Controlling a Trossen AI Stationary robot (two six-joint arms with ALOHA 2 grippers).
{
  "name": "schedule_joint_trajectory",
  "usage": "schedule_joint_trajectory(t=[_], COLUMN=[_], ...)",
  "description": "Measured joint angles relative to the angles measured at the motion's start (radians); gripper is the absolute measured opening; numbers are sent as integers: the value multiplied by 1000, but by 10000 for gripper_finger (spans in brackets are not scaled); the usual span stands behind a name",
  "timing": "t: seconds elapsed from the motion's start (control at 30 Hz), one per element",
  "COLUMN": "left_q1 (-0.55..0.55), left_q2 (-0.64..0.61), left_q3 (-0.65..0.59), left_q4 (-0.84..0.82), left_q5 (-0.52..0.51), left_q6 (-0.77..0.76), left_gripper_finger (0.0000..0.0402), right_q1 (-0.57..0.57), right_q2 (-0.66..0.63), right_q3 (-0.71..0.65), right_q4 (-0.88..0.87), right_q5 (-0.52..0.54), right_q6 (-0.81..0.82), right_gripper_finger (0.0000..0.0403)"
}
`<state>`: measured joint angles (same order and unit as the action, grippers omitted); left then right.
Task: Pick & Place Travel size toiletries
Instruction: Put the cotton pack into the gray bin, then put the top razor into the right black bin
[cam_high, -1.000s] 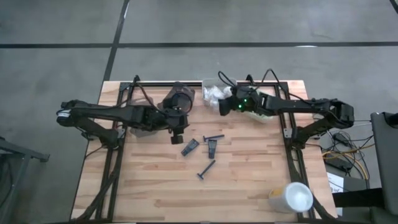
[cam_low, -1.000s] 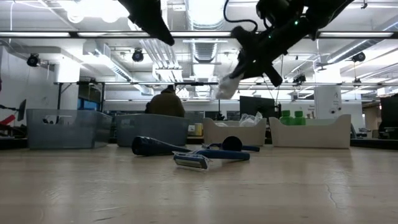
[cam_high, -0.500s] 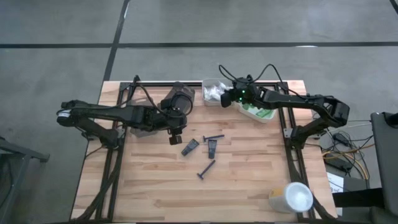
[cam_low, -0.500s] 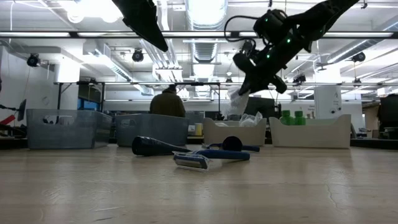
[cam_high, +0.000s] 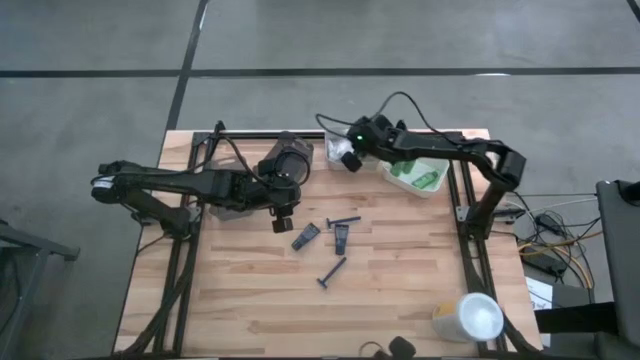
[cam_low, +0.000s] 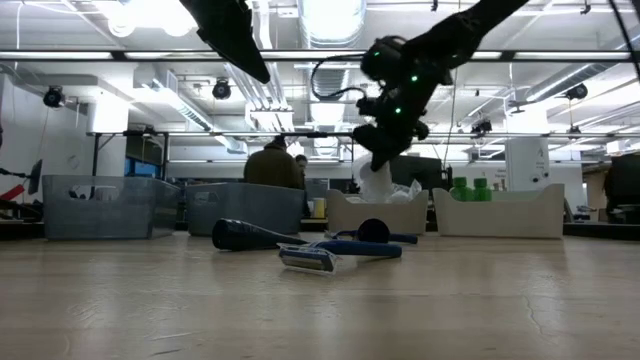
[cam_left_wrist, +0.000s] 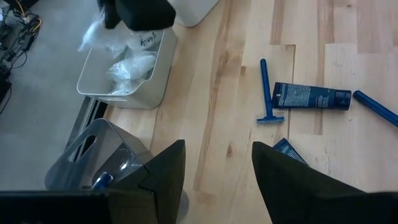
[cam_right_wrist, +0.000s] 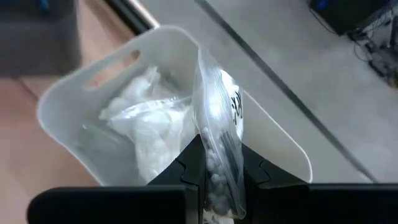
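One clear crinkly packet (cam_right_wrist: 219, 134) hangs pinched in the right claw (cam_right_wrist: 217, 180) above the white tray (cam_right_wrist: 74, 93) at the table's far edge; it should open low inside.

The left claw (cam_left_wrist: 214, 163) waits wide.

Clear crinkly packet (cam_right_wrist: 219, 143) hanging upright, pinched above more white packets (cam_right_wrist: 146, 127), green bottles (cam_high: 413, 174) at table's far right, dark tubes (cam_high: 340, 238) and razors (cam_high: 332, 271) scattered flat mid-table

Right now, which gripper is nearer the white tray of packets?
Right. The right gripper hangs directly over the white tray, shut on a clear packet. The left gripper hovers open over the table, off to the tray's side.
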<state>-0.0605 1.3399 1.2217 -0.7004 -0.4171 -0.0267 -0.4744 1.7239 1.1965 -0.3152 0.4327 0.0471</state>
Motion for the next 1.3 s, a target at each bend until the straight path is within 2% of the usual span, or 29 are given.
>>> schedule_joint_trajectory(t=[0.1, 0.23, 0.53, 0.67, 1.03, 1.3], left_q1=[0, 0, 0, 0, 0, -1], left_q2=[0, 0, 0, 0, 0, 0], left_q3=[0, 0, 0, 0, 0, 0], left_q4=[-4, -8, -16, -16, -15, -15], left_q5=[0, 0, 0, 0, 0, 0], left_q6=[-10, -12, -23, -23, -27, -78], left_gripper_finger=[190, 190, 190, 190, 191, 191], right_q1=[1, 0, 0, -2, -2, -17], right_q2=[71, 143, 170, 159, 140, 48], right_q3=[63, 104, 94, 93, 115, 126], right_q4=[-78, -124, -144, -152, -210, -236], right_q5=[40, 42, 42, 8, -177, -172], right_q6=[-25, -9, 62, 59, 110, 102], right_gripper_finger=[34, 34, 42, 71, 182, 242])
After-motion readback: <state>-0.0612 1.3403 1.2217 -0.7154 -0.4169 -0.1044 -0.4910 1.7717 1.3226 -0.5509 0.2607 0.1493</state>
